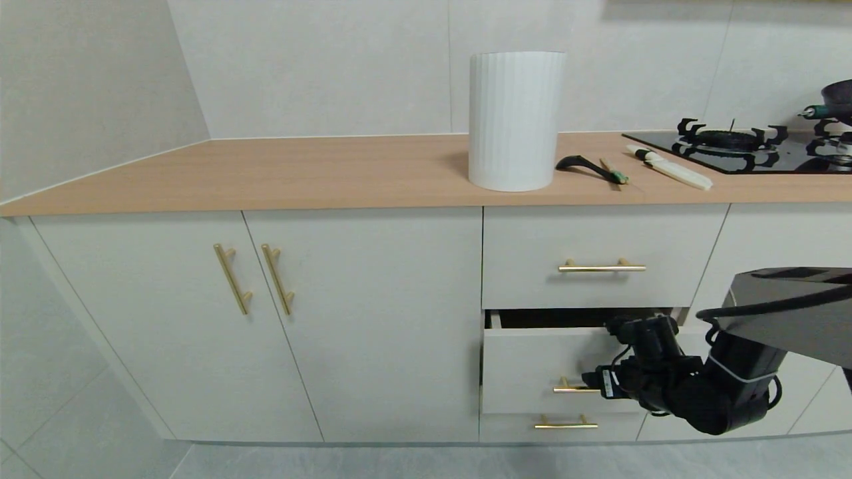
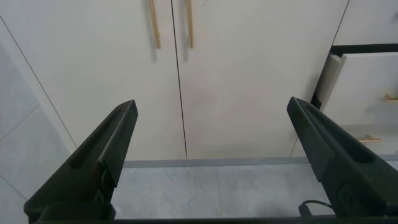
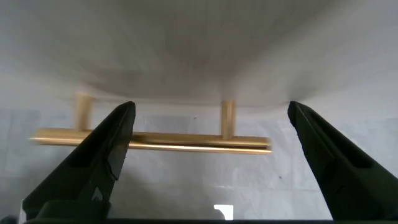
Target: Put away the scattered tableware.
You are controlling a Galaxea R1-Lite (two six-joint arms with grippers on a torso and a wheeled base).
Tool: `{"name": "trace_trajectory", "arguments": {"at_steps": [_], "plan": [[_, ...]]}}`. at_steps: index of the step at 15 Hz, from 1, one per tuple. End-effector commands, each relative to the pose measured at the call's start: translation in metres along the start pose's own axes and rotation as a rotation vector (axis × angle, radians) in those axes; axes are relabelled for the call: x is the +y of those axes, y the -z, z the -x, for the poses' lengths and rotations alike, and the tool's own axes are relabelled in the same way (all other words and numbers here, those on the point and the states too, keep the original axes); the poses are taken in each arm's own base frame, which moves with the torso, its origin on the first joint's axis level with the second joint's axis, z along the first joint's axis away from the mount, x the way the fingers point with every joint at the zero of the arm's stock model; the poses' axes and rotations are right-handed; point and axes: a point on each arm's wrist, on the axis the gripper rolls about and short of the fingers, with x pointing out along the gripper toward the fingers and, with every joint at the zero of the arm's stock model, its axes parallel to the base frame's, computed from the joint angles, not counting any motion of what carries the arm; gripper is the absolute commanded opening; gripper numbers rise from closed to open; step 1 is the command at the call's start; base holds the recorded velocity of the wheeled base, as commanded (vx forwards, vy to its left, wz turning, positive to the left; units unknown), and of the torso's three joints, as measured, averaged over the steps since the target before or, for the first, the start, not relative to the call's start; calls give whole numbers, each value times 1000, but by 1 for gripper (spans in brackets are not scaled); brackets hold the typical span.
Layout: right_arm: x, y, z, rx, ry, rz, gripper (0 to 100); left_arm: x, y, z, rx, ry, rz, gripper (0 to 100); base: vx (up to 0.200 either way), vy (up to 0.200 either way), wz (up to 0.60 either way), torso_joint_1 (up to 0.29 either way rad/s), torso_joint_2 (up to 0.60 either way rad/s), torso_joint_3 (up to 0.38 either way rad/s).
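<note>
Right pincer [image 3: 209, 112], spread wide, has the drawer handle [image 3: 152, 142] between its fingers; contact is unclear. The drawer [image 1: 532, 362] stands slightly ajar, its inside dark. Left pincer [image 2: 211, 104], also spread, hangs low before the cupboard doors [image 2: 249, 81]. A ladle [image 1: 586, 166] and a knife [image 1: 669, 167] lie on the counter [image 1: 299, 173] beside the white holder [image 1: 516, 120].

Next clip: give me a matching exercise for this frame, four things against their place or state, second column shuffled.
Things:
1. white ribbed container
2. black ladle
3. middle drawer
4. right hand

Place or state:
a. pulled partly open, below a shut drawer
b. lying flat on the countertop, beside the tall container
c. standing upright on the countertop
d. open, fingers either side of a gold handle

Pairs: 1-c, 2-b, 3-a, 4-d
</note>
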Motion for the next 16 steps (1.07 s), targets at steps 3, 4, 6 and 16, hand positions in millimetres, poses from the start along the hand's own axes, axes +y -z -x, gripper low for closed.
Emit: {"name": "trace_trajectory", "arguments": {"at_steps": [3,4,6,16], "plan": [[2,-50,89,-123,-51,-8,100,0,0,0,0,0,0,100,0,0,0,0,0,0],[6,-59,107,-162,-73,-7,100,0,0,0,0,0,0,100,0,0,0,0,0,0],[11,-65,114,-199,-89,-21,100,0,0,0,0,0,0,100,0,0,0,0,0,0],[24,-49,43,-198,-64,-60,100,0,0,0,0,0,0,100,0,0,0,0,0,0]]}}
